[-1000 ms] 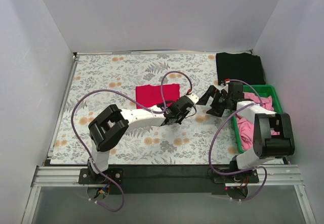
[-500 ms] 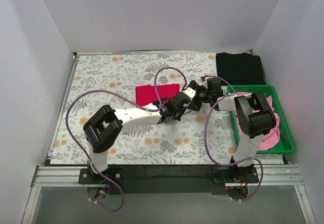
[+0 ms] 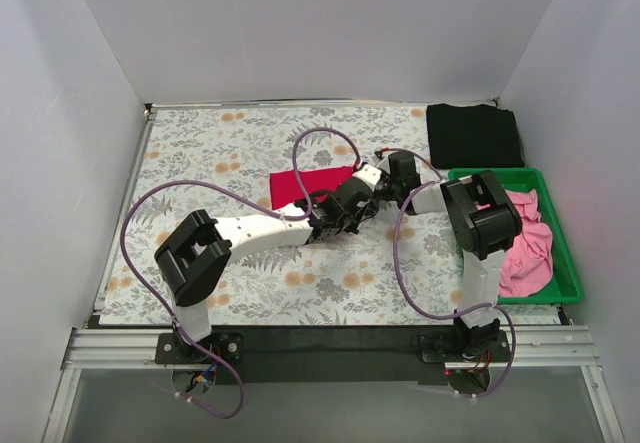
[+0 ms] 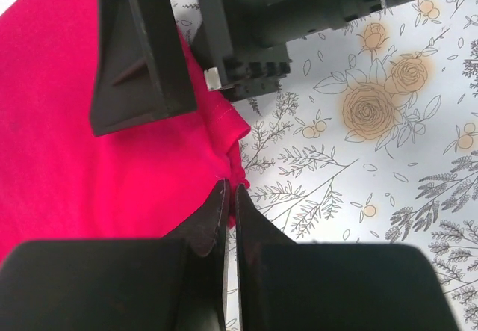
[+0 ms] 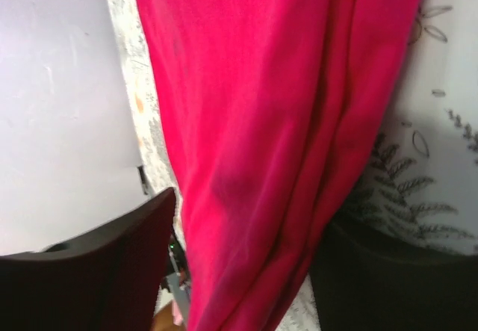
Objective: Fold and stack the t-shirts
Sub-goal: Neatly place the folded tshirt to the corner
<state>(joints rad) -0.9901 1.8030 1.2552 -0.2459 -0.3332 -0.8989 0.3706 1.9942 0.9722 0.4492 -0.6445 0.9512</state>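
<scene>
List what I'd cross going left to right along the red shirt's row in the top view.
Bare flowered tablecloth → red shirt → left gripper, pinching its near right corner → green bin holding pink shirts. The right gripper overlaps the left one, so I leave it out.

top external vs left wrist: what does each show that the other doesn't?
Top only: black shirt, green bin holding pink shirts.
Left wrist only: left gripper shut, pinching the red shirt at its edge, cloth bunched there.
Both: red shirt, left gripper, right gripper, floral cloth.
</scene>
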